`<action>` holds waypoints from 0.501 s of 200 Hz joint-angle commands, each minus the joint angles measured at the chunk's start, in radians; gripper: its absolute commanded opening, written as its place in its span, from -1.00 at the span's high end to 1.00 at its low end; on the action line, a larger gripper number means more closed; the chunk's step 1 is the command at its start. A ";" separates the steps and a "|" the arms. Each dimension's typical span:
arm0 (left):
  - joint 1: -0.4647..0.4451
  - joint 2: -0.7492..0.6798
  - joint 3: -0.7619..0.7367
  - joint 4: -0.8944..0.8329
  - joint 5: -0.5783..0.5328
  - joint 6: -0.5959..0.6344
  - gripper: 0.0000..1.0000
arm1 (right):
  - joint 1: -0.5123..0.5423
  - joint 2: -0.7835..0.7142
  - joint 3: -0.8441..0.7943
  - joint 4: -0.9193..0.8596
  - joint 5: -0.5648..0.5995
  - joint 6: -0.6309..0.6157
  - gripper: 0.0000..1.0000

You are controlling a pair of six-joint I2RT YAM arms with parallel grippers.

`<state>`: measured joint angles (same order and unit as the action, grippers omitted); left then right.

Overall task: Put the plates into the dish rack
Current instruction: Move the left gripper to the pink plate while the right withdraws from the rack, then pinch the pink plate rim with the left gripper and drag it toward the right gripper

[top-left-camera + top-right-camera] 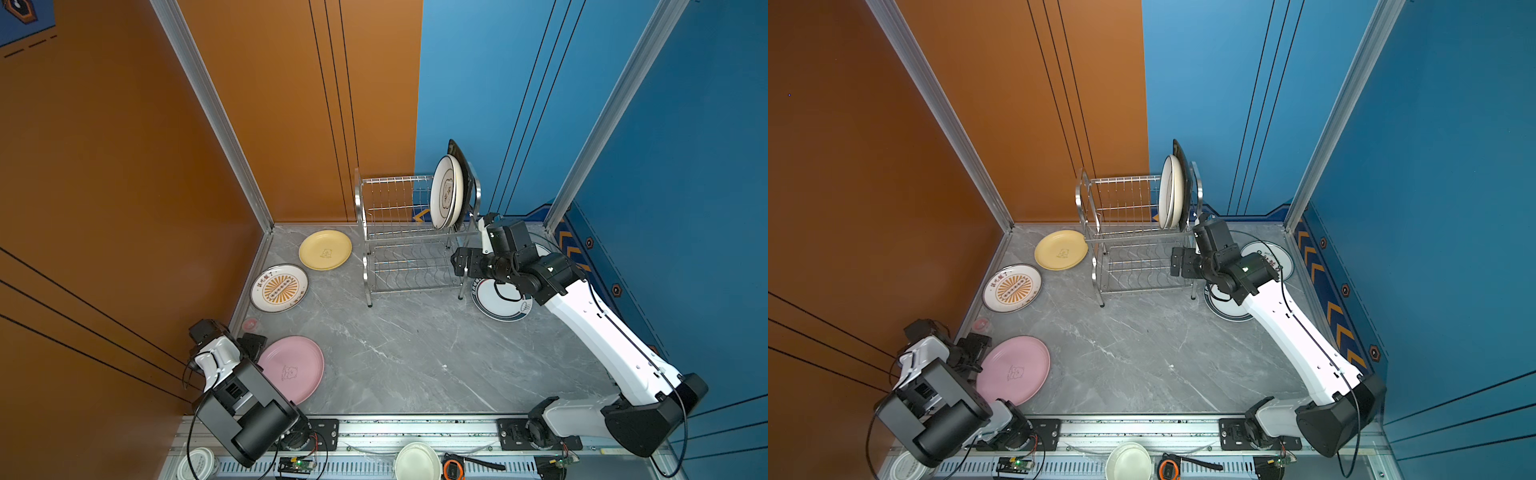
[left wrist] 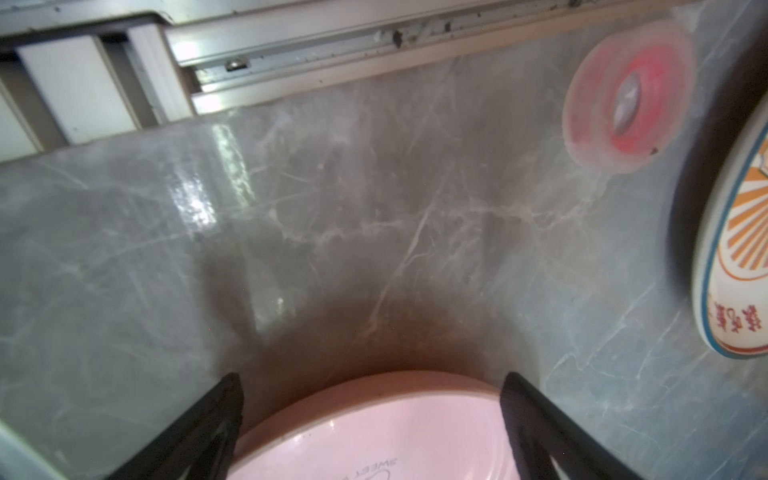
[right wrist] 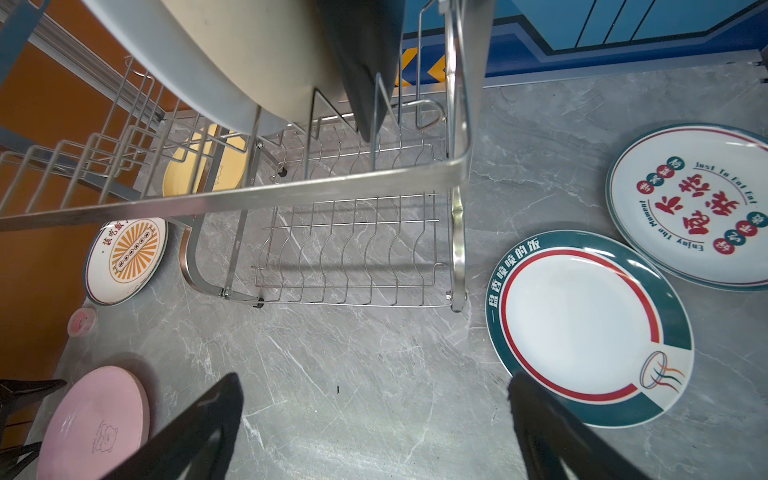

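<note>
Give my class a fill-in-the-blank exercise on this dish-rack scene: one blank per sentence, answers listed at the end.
1. The plates already loaded stand on edge in the dish rack's ____ tier.
2. The plates lying flat on the table number ____.
3. The plate at the open left gripper's fingertips is ____.
4. The right gripper is ____ and holds nothing.
Answers: upper, five, pink, open.

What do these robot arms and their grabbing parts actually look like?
The left arm and right arm have glossy white shells with chunky black joints and housings. Thin black cables loop alongside them. The left end effector and right end effector each have two black, wedge-shaped fingers. No lettering shows on them.
</note>
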<state>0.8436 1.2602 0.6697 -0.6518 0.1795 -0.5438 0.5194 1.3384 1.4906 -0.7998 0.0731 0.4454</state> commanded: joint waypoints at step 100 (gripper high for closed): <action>-0.461 -0.229 -0.143 -0.028 0.100 -0.318 -0.94 | -0.009 -0.067 -0.081 0.036 -0.024 0.023 -1.00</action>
<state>0.4942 1.0752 0.5495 -0.6468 0.2745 -0.7364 0.5159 1.3006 1.4273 -0.7822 0.0551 0.4503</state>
